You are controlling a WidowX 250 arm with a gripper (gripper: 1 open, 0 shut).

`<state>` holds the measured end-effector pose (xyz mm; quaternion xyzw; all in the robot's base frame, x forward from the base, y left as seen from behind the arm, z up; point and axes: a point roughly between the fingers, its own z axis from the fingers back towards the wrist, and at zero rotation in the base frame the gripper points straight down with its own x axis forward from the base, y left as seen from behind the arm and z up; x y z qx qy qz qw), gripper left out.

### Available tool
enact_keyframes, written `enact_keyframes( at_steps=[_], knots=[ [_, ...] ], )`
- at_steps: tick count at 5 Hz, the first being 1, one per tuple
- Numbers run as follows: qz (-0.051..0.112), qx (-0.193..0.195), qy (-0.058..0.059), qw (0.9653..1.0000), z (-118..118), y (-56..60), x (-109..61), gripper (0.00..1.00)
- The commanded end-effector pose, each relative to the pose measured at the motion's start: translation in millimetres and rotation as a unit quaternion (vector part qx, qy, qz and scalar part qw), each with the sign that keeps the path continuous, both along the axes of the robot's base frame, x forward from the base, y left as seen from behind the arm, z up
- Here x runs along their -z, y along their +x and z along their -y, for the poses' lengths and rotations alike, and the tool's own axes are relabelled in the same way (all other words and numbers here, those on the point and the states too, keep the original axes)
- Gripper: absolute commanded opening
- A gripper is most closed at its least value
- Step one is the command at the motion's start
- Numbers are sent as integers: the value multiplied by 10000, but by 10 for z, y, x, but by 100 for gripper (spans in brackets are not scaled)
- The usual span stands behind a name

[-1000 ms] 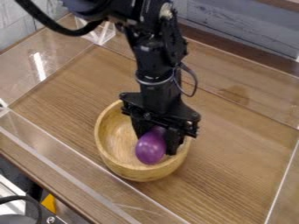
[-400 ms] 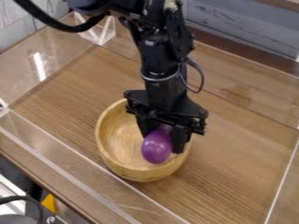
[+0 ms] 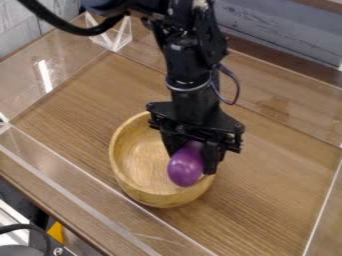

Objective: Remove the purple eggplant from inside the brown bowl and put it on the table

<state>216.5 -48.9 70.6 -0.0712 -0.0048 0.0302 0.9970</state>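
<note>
The gripper (image 3: 191, 160) points straight down over the right side of the brown bowl (image 3: 134, 150), its black fingers closed around the purple eggplant (image 3: 186, 168). The eggplant hangs between them with its plump end showing below the fingertips, at about the height of the bowl's rim and well clear of the bowl's floor, though the exact gap is hard to read from this angle. The bowl sits toward the near side of the desk (image 3: 94, 95), within the clear acrylic walls (image 3: 60, 55) that border it.

The step in hand looks like the lift-out: the eggplant is grasped and being carried up out of the bowl, and it is already high enough to pass over the rim. The next move probably goes sideways to the right, so that the eggplant's lower end passes over the thick right-hand rim without clipping it. Then the arm would travel on to bare wood, with open desk to the right and far side, descend, and release.
</note>
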Motion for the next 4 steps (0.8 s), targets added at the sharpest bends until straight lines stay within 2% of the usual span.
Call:
enact_keyframes(
  at_steps=[1,4],
  knots=[
    [334,13,-78,9994,75,97,-146,0],
    [336,39,-173,9993,233,100,-103,0]
  ],
)
